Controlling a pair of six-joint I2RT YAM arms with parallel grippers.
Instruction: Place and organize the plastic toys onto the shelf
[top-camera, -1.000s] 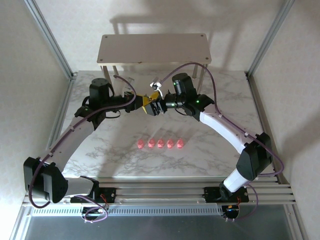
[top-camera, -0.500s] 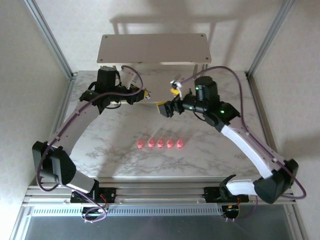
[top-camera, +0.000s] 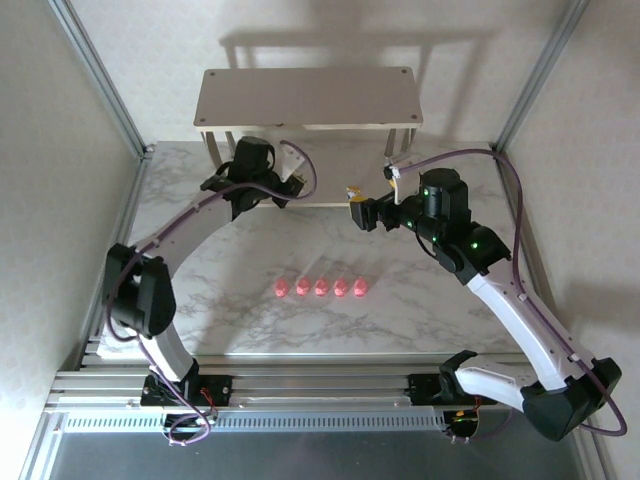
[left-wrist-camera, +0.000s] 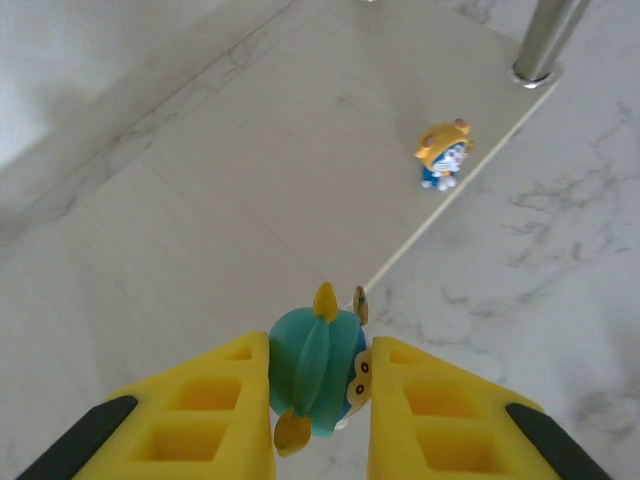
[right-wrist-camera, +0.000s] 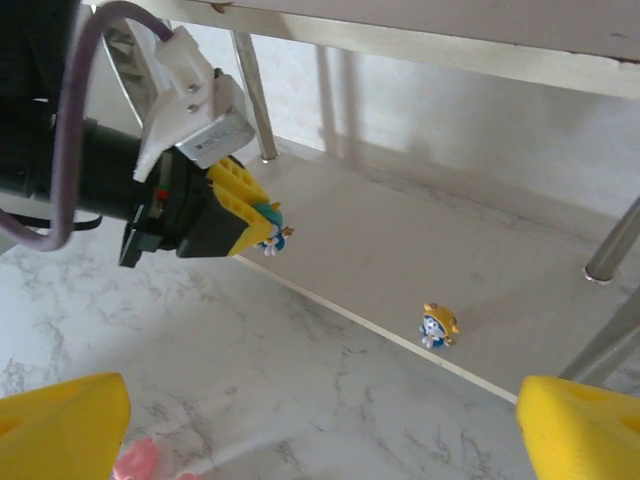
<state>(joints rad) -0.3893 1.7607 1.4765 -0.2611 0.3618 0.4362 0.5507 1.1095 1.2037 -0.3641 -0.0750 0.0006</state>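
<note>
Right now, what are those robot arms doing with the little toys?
The left arm's yellow fingers pinch a small teal-topped plastic figurine at the front edge of the beige-grey metal shelf's lower board. A small orange-topped figurine stands on that board near a silver leg. The right arm's yellow fingers are open and empty, facing the shelf. Five pink pig-like toys wait in a row on the marble table.

White marbled table (top-camera: 250, 322) between pale walls (top-camera: 50, 180) and aluminium frame posts (top-camera: 98, 75).
</note>
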